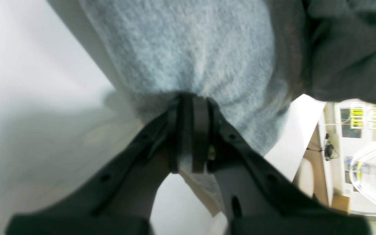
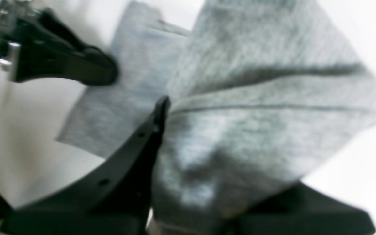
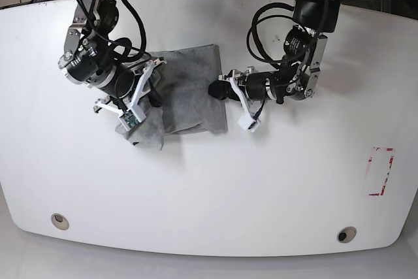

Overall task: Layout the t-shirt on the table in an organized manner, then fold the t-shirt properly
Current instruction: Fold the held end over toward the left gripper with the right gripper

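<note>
Near edge of white table (image 3: 196, 213) bare, t-shirt (image 3: 189, 89) bunched mid-table toward its left; right gripper (image 3: 149, 93) jaws closed on the shirt's lifted left edge, left gripper (image 3: 219, 87) jaws clamped shut on its right edge.

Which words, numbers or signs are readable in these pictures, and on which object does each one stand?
None can be read.
T-shirt: only plain grey cloth shows; no lettering is visible.
Red-and-white mark on the table: a red outline only, no legible text.
Yellow glowing signs in the room behind, left wrist view: too blurred to read.
Small green circuit board on the right hand: too small to read.
</note>
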You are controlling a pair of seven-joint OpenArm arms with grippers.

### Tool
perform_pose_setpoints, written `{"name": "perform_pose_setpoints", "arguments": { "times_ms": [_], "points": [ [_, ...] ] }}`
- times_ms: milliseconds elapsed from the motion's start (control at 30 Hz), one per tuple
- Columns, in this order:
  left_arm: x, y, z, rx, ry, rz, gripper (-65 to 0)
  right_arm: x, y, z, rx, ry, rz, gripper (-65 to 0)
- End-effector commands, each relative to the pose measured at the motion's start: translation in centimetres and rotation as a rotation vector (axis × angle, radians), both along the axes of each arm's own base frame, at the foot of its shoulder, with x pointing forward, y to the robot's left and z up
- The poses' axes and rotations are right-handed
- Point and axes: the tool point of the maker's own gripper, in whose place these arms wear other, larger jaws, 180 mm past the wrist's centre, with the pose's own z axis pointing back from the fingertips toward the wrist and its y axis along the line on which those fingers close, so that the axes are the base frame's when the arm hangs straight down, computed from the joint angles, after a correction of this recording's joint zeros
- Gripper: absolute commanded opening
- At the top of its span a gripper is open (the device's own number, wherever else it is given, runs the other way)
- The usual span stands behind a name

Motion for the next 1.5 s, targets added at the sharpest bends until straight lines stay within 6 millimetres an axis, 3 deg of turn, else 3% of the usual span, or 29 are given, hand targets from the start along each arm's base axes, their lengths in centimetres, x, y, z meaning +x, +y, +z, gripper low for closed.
{"name": "perform_pose_setpoints", "arguments": {
  "times_ms": [0,133,267,500,733,833,967,1133,1467],
  "points": [
    [-1.6,1.5,-2.8,0.15,0.072,-0.035,-60.7,0.7,0.4,1.0,0.033,-0.041,0.006,-60.1],
    [-1.5,1.3,-2.5,0.146,0.065,-0.037,-60.7,0.5,0.9,0.8,0.037,-0.032,0.02,-58.5],
    [-1.5,1.1,-2.6,0.144,0.068,-0.037,-60.7,0.3,2.4,0.8,0.043,-0.031,0.064,-48.7],
    [-1.4,1.1,-2.5,0.142,0.065,-0.036,-60.7,0.2,3.7,0.9,0.072,-0.031,0.08,-37.3],
    [-1.5,1.0,-2.5,0.141,0.065,-0.037,-60.7,0.1,5.5,1.2,0.125,-0.031,0.087,-18.2],
    [-1.5,1.0,-2.5,0.141,0.065,-0.037,-60.7,-0.1,6.8,1.2,0.134,-0.028,0.121,-13.8],
    [-1.4,1.0,-2.4,0.14,0.061,-0.037,-60.7,-0.4,7.8,1.4,0.14,-0.029,0.153,-13.3],
    [-1.1,1.2,-1.9,0.12,0.033,-0.051,-60.7,-0.1,6.9,1.5,0.133,-0.037,0.125,-13.3],
    [0.5,2.4,0.4,0.056,-0.1,-0.076,-60.4,1.0,1.6,1.6,0.063,-0.057,0.025,-13.3]
  ]
}}
